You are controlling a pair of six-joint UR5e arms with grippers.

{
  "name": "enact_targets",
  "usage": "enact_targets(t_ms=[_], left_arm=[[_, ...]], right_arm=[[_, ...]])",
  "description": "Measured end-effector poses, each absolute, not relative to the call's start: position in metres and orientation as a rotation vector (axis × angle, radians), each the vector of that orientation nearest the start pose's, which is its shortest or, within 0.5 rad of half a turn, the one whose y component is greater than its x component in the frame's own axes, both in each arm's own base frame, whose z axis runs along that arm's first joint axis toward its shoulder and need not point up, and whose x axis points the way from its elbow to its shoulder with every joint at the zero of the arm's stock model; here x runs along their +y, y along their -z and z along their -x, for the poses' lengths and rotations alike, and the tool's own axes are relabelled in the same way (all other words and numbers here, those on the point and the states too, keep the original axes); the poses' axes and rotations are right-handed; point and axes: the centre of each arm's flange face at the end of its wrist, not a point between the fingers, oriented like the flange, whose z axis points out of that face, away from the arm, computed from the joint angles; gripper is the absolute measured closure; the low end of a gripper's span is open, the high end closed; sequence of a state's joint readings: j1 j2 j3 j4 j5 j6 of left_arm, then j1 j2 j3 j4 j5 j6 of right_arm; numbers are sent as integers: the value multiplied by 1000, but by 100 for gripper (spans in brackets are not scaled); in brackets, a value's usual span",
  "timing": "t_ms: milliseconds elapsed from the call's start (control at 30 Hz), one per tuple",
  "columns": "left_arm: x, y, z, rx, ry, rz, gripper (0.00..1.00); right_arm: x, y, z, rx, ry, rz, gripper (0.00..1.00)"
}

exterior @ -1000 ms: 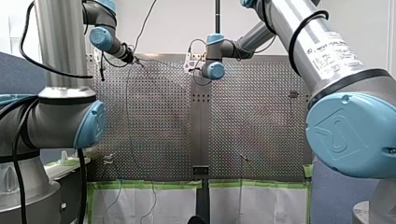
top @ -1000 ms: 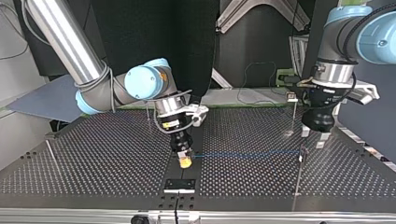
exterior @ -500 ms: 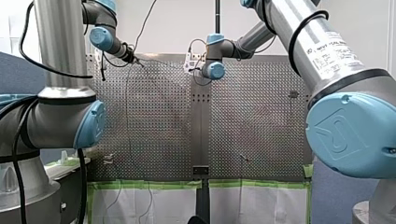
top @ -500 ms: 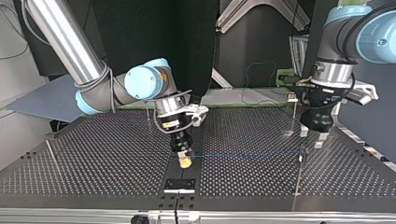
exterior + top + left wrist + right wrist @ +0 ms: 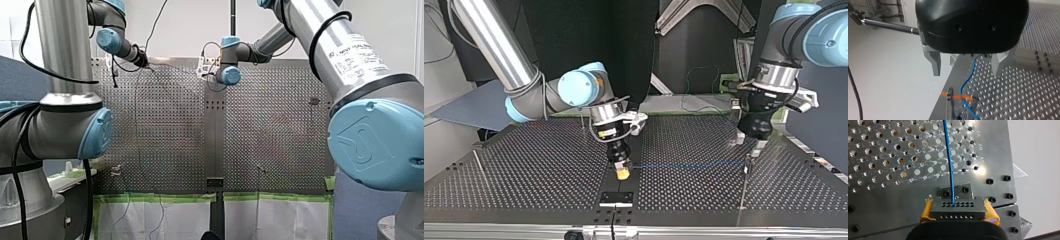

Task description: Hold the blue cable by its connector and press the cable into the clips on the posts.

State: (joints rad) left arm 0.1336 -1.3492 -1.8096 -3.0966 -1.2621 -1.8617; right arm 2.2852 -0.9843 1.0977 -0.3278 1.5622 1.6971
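Right arm [image 5: 494, 45] slopes down toward the table [image 5: 524, 165], wrist bent. Right gripper [image 5: 622, 169] points straight down over the table's middle strip, tip close to the surface; yellow pads [image 5: 926, 211] clamped on the connector [image 5: 958, 208]. Left arm [image 5: 819, 37] drops near the table's side edge. Left gripper [image 5: 750, 142] hangs above the table, slightly tilted, metal fingers [image 5: 933, 62] spread apart.

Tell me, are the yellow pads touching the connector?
Touching. The right wrist view shows my right gripper with its pads pressed against both ends of the connector, no gap.
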Motion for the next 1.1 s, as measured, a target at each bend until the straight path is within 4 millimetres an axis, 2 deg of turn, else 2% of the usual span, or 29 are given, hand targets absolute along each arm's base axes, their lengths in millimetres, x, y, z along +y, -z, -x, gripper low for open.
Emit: enact_targets(t_ms=[333, 600, 900, 1100], left_arm=[[-122, -486, -413, 1484, 475, 62, 0], [-133, -482, -424, 1464, 551, 80, 0], [-145, -494, -421, 1429, 537, 95, 0], [-154, -483, -425, 1457, 498, 93, 0]], right_arm=[[-474, -396, -588, -789, -1957, -1492, 100], [-477, -395, -585, -793, -1951, -1491, 100], [-484, -395, -580, -800, -1942, -1482, 100], [-490, -395, -574, -809, -1935, -1473, 100]])
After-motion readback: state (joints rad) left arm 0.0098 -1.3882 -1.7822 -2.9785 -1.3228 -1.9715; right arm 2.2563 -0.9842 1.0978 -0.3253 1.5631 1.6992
